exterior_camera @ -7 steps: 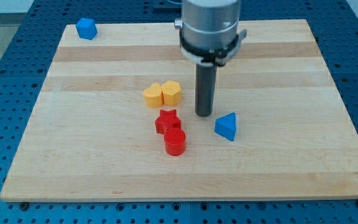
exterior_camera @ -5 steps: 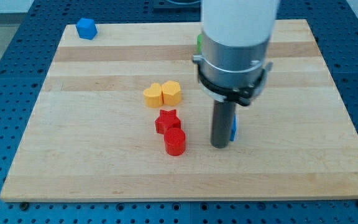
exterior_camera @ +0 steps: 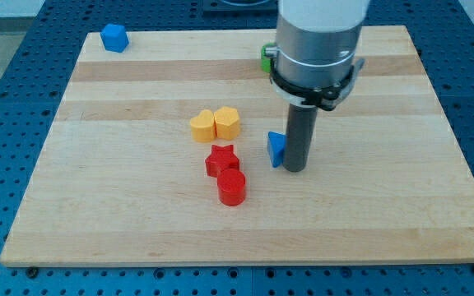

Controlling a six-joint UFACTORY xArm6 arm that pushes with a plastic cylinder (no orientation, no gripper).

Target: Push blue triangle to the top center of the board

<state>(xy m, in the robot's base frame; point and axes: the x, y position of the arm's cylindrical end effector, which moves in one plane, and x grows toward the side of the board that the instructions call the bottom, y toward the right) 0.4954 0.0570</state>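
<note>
The blue triangle (exterior_camera: 276,148) lies near the board's middle, partly hidden behind the rod. My tip (exterior_camera: 295,168) rests on the board touching the triangle's right side, slightly below it. The arm's grey and white body covers the board's top centre-right.
Two yellow blocks (exterior_camera: 216,124) sit side by side left of the triangle. A red star (exterior_camera: 220,159) and a red cylinder (exterior_camera: 231,187) lie below them. A blue block (exterior_camera: 114,38) is at the top left corner. A green block (exterior_camera: 266,57) peeks out behind the arm. Wooden board (exterior_camera: 122,230).
My tip swung down around the blue triangle's lower side, then moved up and right of it. The triangle shifted left and up from its earlier spot.
</note>
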